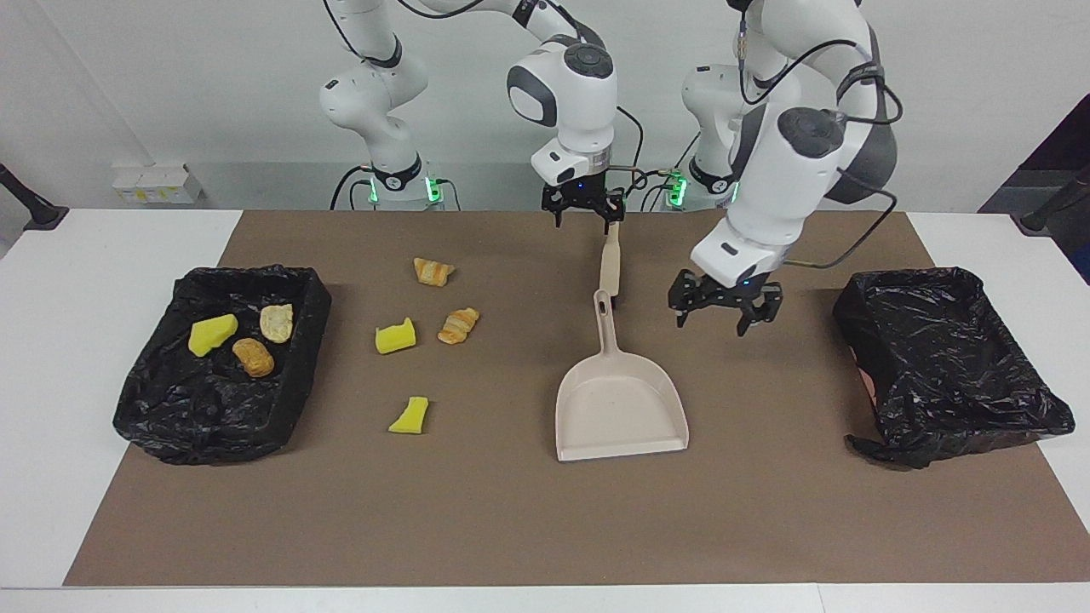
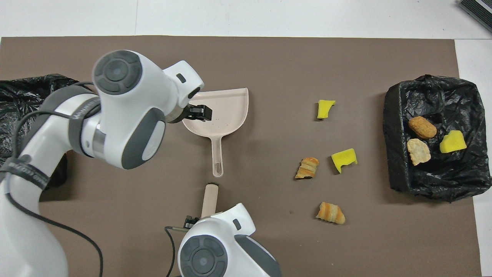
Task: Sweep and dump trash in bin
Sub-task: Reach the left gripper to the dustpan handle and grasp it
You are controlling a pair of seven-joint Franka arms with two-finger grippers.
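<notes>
Four bits of trash lie on the brown mat: two croissant pieces (image 1: pixel 433 271) (image 1: pixel 459 325) and two yellow chunks (image 1: pixel 395 337) (image 1: pixel 410 416). They also show in the overhead view: croissants (image 2: pixel 331 213) (image 2: pixel 307 168), yellow chunks (image 2: pixel 344 159) (image 2: pixel 326 109). Three more bits, a yellow chunk (image 1: pixel 213 334) and two bread pieces (image 1: pixel 276 323) (image 1: pixel 253 357), lie in the black-lined bin (image 1: pixel 170 426) at the right arm's end. The beige dustpan (image 1: pixel 622 409) lies mid-table. The brush handle (image 1: pixel 610 264) lies nearer the robots than the dustpan. My right gripper (image 1: pixel 585 213) is open over the brush's near end. My left gripper (image 1: pixel 722 317) is open and empty, raised beside the dustpan.
A second black-lined bin (image 1: pixel 945 366) stands at the left arm's end with nothing showing in it. The brown mat (image 1: pixel 511 511) covers most of the white table. The left arm hides part of that bin (image 2: pixel 23 88) in the overhead view.
</notes>
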